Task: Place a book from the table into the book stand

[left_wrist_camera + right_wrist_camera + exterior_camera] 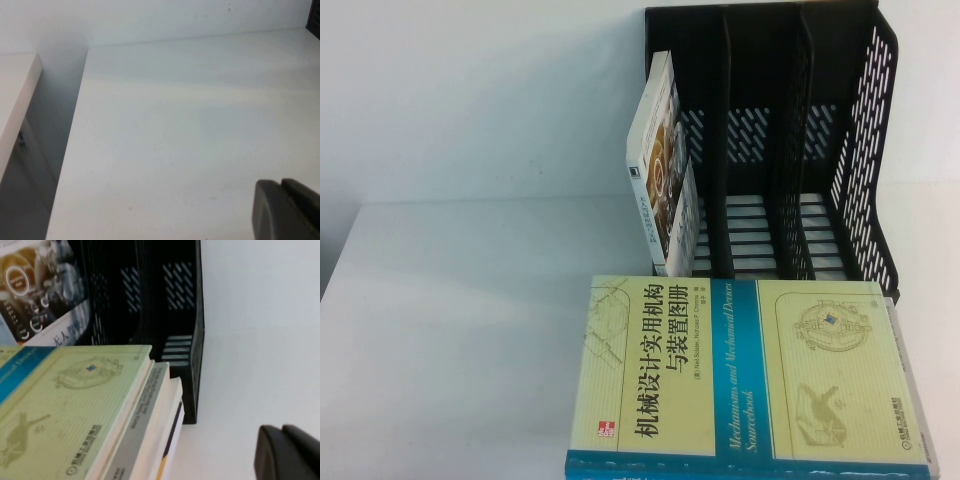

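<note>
The white book [660,170] with the car-dashboard cover stands upright in the left slot of the black book stand [860,150], leaning left at the slot's mouth. It also shows in the right wrist view [40,285], inside the stand [195,340]. My left gripper [281,184] is shut and empty over the bare white table [190,125], far left of the stand. My right gripper [281,429] is shut and empty over the table to the right of the stand. Neither gripper shows in the high view.
A large pale yellow-green book [740,370] with a blue band lies flat in front of the stand, on top of other books [145,425]. The table's left edge [75,125] drops off beside a lower surface. The stand's middle and right slots hold nothing.
</note>
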`<state>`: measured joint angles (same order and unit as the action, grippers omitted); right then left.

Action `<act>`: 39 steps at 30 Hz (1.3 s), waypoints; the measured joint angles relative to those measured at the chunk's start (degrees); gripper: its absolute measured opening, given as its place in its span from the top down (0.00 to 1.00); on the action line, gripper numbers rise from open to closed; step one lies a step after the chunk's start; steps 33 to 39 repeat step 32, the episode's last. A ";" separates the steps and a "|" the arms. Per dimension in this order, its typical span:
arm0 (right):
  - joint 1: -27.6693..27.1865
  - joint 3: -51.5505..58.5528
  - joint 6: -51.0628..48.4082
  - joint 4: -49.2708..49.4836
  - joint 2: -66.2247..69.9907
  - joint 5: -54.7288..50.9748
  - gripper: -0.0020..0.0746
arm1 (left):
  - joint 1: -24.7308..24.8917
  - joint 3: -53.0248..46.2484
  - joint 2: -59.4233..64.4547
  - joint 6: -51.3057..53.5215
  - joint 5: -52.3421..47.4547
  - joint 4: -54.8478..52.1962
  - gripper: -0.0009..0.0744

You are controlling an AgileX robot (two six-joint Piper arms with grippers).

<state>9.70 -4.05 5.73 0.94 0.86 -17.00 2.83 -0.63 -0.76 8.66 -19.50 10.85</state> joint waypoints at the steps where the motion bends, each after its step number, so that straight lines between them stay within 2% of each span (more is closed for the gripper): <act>1: -0.36 2.74 0.08 0.00 -0.86 3.75 0.98 | 0.00 0.00 0.00 0.00 0.00 0.00 0.99; 11: -10.09 5.52 0.13 -0.36 -1.50 -1.48 0.98 | 0.04 0.00 0.00 0.00 0.00 0.00 0.99; 39: -10.21 5.52 0.13 -0.39 -1.50 -1.67 0.98 | 0.04 0.00 0.00 0.00 0.00 -0.76 0.99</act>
